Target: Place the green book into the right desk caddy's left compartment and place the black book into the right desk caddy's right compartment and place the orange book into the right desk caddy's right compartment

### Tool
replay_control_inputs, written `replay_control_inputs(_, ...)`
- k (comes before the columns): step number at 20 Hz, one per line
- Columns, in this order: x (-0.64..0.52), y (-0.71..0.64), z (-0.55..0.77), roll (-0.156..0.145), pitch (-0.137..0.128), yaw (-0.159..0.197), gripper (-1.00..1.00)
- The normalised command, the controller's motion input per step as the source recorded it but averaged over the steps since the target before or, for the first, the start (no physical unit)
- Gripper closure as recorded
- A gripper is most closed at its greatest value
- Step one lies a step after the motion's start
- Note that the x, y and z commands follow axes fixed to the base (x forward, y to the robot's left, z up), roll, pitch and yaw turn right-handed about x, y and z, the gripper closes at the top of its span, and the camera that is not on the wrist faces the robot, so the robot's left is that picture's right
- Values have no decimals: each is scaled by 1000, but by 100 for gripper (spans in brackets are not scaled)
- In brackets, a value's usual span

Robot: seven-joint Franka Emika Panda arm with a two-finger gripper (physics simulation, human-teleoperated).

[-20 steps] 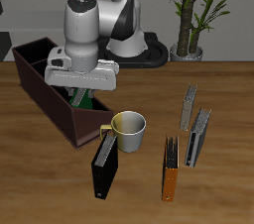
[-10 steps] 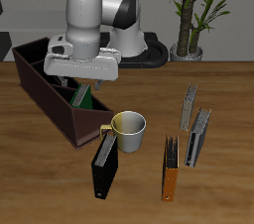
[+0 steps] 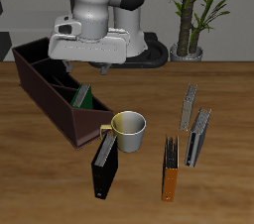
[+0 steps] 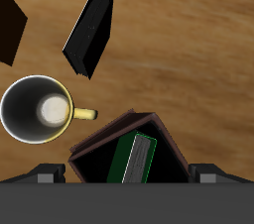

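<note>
Surrounding the right desk caddy [image 3: 55, 94], wooden table [image 3: 223, 183], potted plant [image 3: 193, 10] behind.

You see the green book [image 3: 84, 97] leaning in the right desk caddy [image 3: 52, 94]; black book [image 3: 104, 168] and orange book [image 3: 171, 171] stand on the table.

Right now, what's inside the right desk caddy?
The green book stands in the left compartment of the right desk caddy. The caddy's near wall hides the lower part of the book, and the gripper body covers part of the larger section.
</note>
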Motion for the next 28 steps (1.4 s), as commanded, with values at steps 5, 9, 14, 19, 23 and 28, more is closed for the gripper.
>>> replay_control_inputs(5,276,52,226,-17,10,36,-100)
replay_control_inputs(9,277,13,198,-17,-2,4,-100)
replay_control_inputs(14,300,-20,125,14,15,22,-100)
replay_control_inputs(19,334,-91,70,-10,21,-34,-100)
replay_control_inputs(23,330,-57,-55,-29,21,-14,-100)
replay_control_inputs(28,310,50,-119,-8,23,-1,-100)
